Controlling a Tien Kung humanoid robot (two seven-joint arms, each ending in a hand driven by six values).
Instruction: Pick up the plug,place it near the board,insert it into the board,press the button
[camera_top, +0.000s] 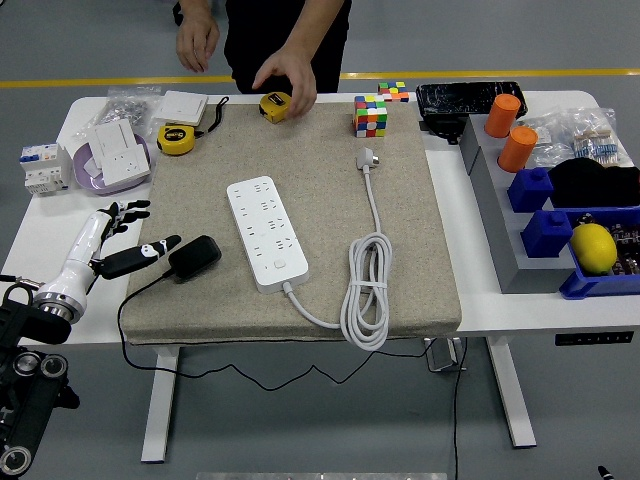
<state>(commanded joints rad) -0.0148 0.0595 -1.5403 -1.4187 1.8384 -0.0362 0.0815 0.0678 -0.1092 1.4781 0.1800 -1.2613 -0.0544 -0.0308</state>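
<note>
Plug (195, 257) is a black, rounded block lying on the beige mat (420, 240) near its left edge, with a thin black cable (135, 300) running off the mat's front and down below the counter (480, 305). The white power board (267, 232) lies just right of it, long and slanted, with rows of sockets and one button at its near end; its own white cord (367, 290) is coiled to the right and ends in a white plug near a coloured cube (371, 116).

At the right, a grey tray (492, 215) carries two orange cylinders (510, 132) and blue blocks (532, 188); a blue bin (580, 285) holds a yellow lemon-like fruit (593, 247).

The left hand (122, 243) comes in from the lower left, its white forearm low over the counter. Its fingers are spread and loose, grasping nothing; the dark thumb (150, 252) reaches toward the plug, its tip right at the plug's left end, though actual contact is unclear.

At the far side a person stands with one hand (290, 82) resting on a yellow tape measure (275, 105); a second tape measure (176, 139) lies to the left.
</note>
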